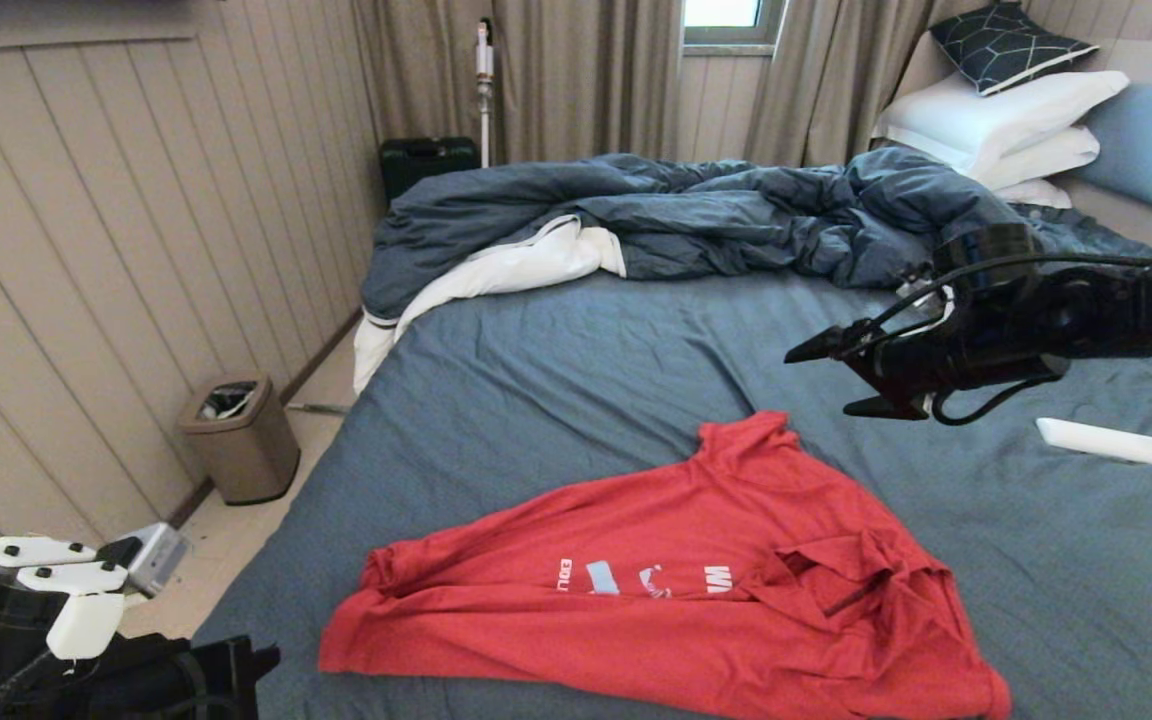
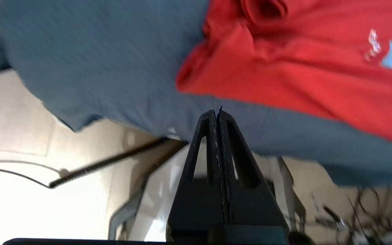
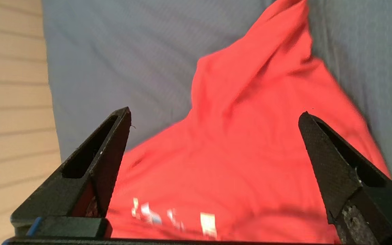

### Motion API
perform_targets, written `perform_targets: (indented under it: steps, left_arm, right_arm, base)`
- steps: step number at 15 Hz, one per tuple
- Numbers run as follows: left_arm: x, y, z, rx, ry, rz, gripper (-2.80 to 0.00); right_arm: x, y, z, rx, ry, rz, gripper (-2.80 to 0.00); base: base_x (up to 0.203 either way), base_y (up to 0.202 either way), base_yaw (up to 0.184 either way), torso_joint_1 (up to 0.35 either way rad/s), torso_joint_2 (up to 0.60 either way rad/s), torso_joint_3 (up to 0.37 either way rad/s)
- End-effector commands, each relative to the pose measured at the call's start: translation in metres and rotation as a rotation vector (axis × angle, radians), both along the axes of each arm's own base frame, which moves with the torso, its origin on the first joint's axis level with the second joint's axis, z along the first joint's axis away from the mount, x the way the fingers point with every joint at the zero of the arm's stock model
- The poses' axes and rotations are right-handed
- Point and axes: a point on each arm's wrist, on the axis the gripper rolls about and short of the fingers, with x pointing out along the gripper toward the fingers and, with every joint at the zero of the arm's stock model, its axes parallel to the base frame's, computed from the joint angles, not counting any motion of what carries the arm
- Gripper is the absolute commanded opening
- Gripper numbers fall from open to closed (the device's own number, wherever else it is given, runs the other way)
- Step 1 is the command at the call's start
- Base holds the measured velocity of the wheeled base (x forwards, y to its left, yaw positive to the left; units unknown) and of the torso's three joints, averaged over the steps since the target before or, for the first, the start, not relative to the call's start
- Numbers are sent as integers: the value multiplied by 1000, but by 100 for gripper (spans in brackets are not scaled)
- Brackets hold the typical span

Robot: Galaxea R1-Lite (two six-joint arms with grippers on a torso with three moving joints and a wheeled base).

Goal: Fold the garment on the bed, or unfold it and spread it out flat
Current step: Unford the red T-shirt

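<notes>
While one garment [image 1: 676, 600] lies rumpled, right fingers [image 1: 831, 380] gape wide — left fingers [image 2: 217, 117] pressed together.

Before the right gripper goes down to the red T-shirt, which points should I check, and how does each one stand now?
1. Right gripper open: ok, jaws wide apart.
2. Right gripper empty: ok, nothing between its fingers.
3. It is above the T-shirt: ok, near the far corner, not touching.
4. T-shirt lies flat: not ok, creased, one part folded over.
5. Left gripper out of the way: ok, shut, empty, at the near edge of the bed.
6. White flat object clear of the T-shirt: ok, it lies apart.
</notes>
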Motion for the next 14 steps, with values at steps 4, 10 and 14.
perform_targets:
  steps: [4, 10, 14]
  left_arm:
    - [1, 1, 0, 16, -13, 32, -280]
    - [0, 1, -1, 15, -10, 28, -280]
    - [1, 0, -3, 16, 2, 23, -280]
  right_arm:
    - [-46, 2, 11, -46, 8, 16, 0]
    - [-126, 5, -28, -207, 183, 43, -136]
    - [-173, 6, -19, -341, 142, 34, -280]
  base:
    - [0, 0, 0, 0, 0, 0]
    - [0, 0, 0, 0, 0, 0]
    - [0, 0, 0, 0, 0, 0]
